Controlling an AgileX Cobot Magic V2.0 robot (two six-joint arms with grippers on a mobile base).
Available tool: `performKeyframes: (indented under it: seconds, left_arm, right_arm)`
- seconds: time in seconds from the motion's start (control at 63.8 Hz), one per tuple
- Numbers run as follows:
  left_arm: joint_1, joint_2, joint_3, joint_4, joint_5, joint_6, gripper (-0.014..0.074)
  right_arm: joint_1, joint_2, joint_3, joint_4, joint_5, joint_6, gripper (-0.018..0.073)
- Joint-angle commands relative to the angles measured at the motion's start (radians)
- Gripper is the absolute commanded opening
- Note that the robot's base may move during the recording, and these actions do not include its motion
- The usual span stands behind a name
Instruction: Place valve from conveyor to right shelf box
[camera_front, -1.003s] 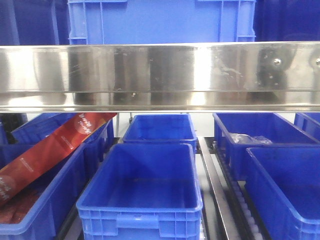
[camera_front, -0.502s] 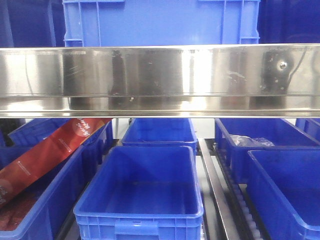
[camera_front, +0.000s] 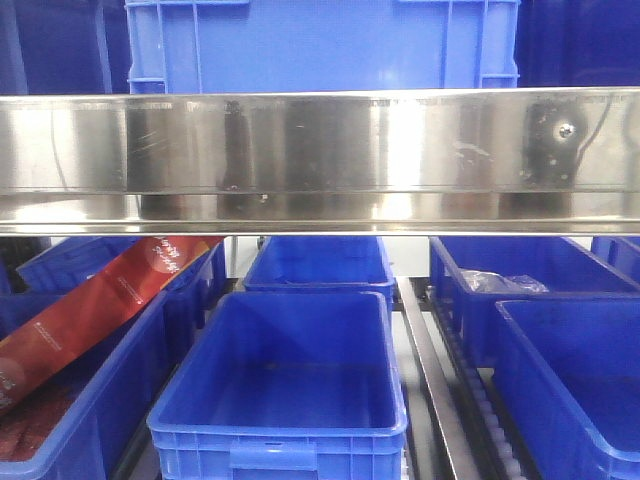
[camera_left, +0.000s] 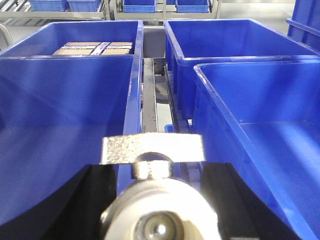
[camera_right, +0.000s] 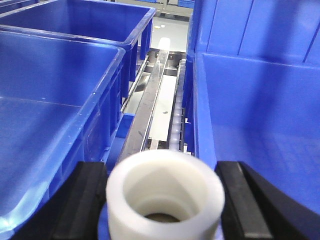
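In the left wrist view my left gripper (camera_left: 161, 175) is shut on a valve (camera_left: 159, 212) with a white round body and a grey metal T-handle (camera_left: 152, 149). Its black fingers (camera_left: 97, 200) press both sides. It hangs over the gap between blue shelf boxes, with a box at the right (camera_left: 270, 130). In the right wrist view my right gripper (camera_right: 162, 175) is shut on a white valve (camera_right: 165, 192), open port facing the camera, above the roller track beside a blue box at the right (camera_right: 260, 115). The conveyor is out of view. Neither gripper shows in the front view.
A polished steel shelf beam (camera_front: 320, 155) crosses the front view, with a blue crate (camera_front: 320, 45) above it. Below stand blue boxes: centre (camera_front: 280, 370), right (camera_front: 580, 380), rear right holding a plastic bag (camera_front: 500, 282), and left holding a red packet (camera_front: 90, 300). Cardboard lies in a far-left box.
The front view shifted slightly against the shelf between one second and half a second ago. Since then it has held still.
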Motion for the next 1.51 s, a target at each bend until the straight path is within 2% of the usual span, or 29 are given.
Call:
performKeyframes:
  seconds: [0.0,0.549,0.705,0.831,1.003,1.16,1.317,1.489]
  left_arm:
    - [0.004,-0.01,-0.01,-0.003,-0.058,-0.003,-0.0111]
    - [0.004,-0.01,-0.01,-0.003,-0.058,-0.003,-0.0111]
    - [-0.001,-0.01,-0.01,-0.046,-0.131,-0.003,-0.0111]
    - [-0.052,-0.004,-0.01,-0.049,-0.228,-0.003,-0.0111]
    - [-0.17,0.034,-0.012,-0.047,-0.39,-0.003,-0.0111]
    - [-0.281,0.104,-0.024,-0.047,-0.515,-0.003,-0.0111]
    - [-0.36,0.209,-0.082,-0.047,-0.551,-0.003,-0.0111]
    - [-0.379,0.317,-0.145,-0.06,-0.555,-0.003,-0.0111]
  right_arm:
    - [0.0,-0.014,-0.01,0.003,-0.076,-0.001,-0.0162]
    - [0.0,-0.016,-0.01,0.003,-0.129,-0.001,-0.0162]
    - [0.011,-0.016,-0.066,0.003,-0.133,-0.001,-0.0162]
    - [0.054,-0.005,-0.136,0.003,-0.157,-0.001,-0.0162]
    - [0.144,0.067,-0.256,0.004,-0.157,-0.001,-0.0162]
    - [0.216,0.172,-0.334,0.063,-0.166,-0.001,-0.0162]
    - [0.262,0.271,-0.343,0.072,-0.189,-0.001,-0.0162]
    - [0.283,0.354,-0.343,0.078,-0.258,-0.001,-0.0162]
